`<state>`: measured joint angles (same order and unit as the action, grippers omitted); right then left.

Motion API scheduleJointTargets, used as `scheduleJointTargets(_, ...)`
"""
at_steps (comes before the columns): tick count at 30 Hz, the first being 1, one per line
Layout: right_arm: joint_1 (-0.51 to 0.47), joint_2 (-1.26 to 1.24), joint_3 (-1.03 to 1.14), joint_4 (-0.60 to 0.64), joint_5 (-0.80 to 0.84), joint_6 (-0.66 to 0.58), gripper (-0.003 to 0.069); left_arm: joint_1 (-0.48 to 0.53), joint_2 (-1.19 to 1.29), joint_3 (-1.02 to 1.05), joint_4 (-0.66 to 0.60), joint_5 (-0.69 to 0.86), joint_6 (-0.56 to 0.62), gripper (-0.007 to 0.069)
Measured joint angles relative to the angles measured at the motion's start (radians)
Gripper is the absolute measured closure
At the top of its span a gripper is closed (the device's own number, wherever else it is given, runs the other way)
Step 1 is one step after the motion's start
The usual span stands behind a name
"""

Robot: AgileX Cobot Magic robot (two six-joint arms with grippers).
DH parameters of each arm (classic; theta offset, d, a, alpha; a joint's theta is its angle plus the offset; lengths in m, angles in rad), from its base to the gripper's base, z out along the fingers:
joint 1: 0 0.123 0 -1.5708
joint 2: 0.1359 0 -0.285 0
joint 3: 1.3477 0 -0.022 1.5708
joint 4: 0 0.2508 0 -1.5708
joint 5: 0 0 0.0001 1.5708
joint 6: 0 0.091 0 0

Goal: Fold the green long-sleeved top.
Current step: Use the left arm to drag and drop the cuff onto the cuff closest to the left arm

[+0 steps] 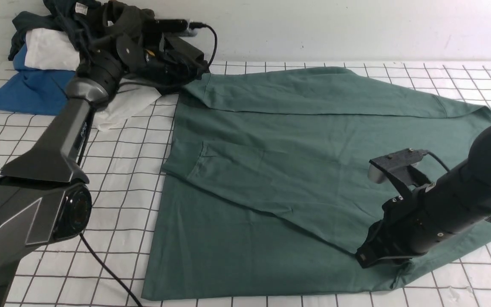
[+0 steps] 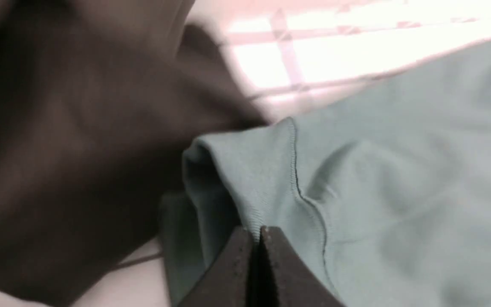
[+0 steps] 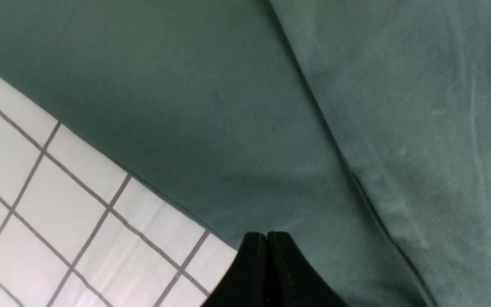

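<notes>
The green long-sleeved top [image 1: 296,170] lies spread on the gridded table, with both sleeves folded across its body. At the top's far left corner, next to the pile of clothes, is my left gripper [image 1: 194,76]. In the left wrist view this gripper [image 2: 257,230] is shut on a ribbed green edge [image 2: 267,179] of the top. At the near right, my right gripper [image 1: 361,259] hovers low over the top's shoulder end. In the right wrist view its jaws [image 3: 267,234] are closed right at the cloth's edge [image 3: 228,106], and the fabric lies flat below the tips.
A pile of clothes lies at the back left: a blue cloth [image 1: 24,91], white cloth [image 1: 49,51] and a dark garment [image 2: 79,149] close beside my left gripper. The wall runs right behind. A black cable [image 1: 105,268] trails over the near left of the table.
</notes>
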<state>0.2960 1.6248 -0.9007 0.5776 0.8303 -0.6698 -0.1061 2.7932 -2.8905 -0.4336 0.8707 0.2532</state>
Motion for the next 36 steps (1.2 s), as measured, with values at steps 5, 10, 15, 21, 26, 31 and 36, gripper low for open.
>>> scheduleJointTargets(5, 0.000, -0.001, 0.000, -0.007, 0.023, 0.000, 0.0669, -0.002, -0.110, -0.043, -0.010, 0.263, -0.015, 0.0629)
scheduleJointTargets(10, 0.000, -0.086, 0.000, -0.068, 0.080, 0.020, 0.0669, -0.010, -0.227, -0.034, -0.009, 0.386, -0.086, 0.0629)
scheduleJointTargets(15, 0.000, -0.289, 0.000, -0.164, 0.108, 0.086, 0.0669, -0.059, -0.460, 0.119, 0.024, 0.388, -0.128, 0.0629)
scheduleJointTargets(21, 0.000, -0.520, 0.020, -0.257, 0.111, 0.137, 0.0669, -0.148, -0.698, 0.587, 0.213, 0.382, -0.130, 0.0629)
scheduleJointTargets(26, 0.000, -0.624, 0.106, -0.259, -0.021, 0.137, 0.0669, -0.160, -0.704, 0.981, 0.323, 0.380, -0.140, 0.0629)
scheduleJointTargets(31, 0.000, -0.628, 0.172, -0.241, -0.114, 0.138, 0.0669, -0.159, -0.698, 1.090, 0.368, 0.372, -0.174, 0.0620)
scheduleJointTargets(36, 0.000, -0.628, 0.178, -0.195, -0.133, 0.137, 0.0669, -0.159, -0.707, 1.093, 0.425, 0.358, -0.174, 0.0528)
